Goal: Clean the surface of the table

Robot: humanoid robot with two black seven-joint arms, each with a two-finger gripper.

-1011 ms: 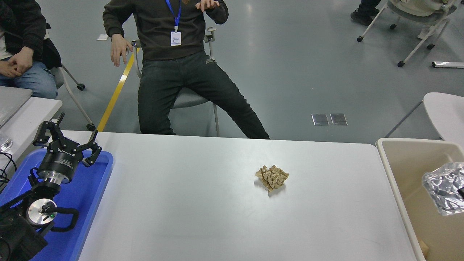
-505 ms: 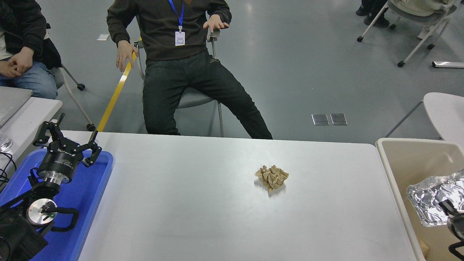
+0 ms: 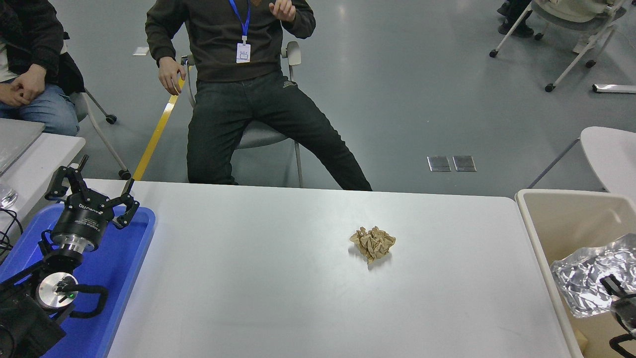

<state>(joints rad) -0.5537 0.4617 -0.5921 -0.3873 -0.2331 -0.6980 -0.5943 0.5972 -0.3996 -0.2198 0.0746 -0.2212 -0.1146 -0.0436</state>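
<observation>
Right gripper [image 3: 616, 293]: at the lower right edge of the frame we see only a black finger tip against a crumpled silver foil wrapper [image 3: 589, 283], over the beige bin [image 3: 546, 214]. We judge it is pinching the foil, though the fingers are mostly cut off.
Left gripper [image 3: 92, 191]: parked at the lower left over the blue tray [image 3: 129, 278], fingers spread apart, holding nothing.
Table surface [image 3: 278, 288]: the wide white-grey top fills the lower middle of the frame, between tray and bin.
Paper ball [image 3: 372, 242]: a crumpled brown wad lies right of centre on the table, well apart from both grippers.
Person [image 3: 238, 74]: seated beyond the far edge, upper middle, with another at the upper left.
Foil: it is inside the bin's opening, so we think a release would drop it into the bin.
Risk: the light paper ball could be nudged away by an off-centre grasp.
</observation>
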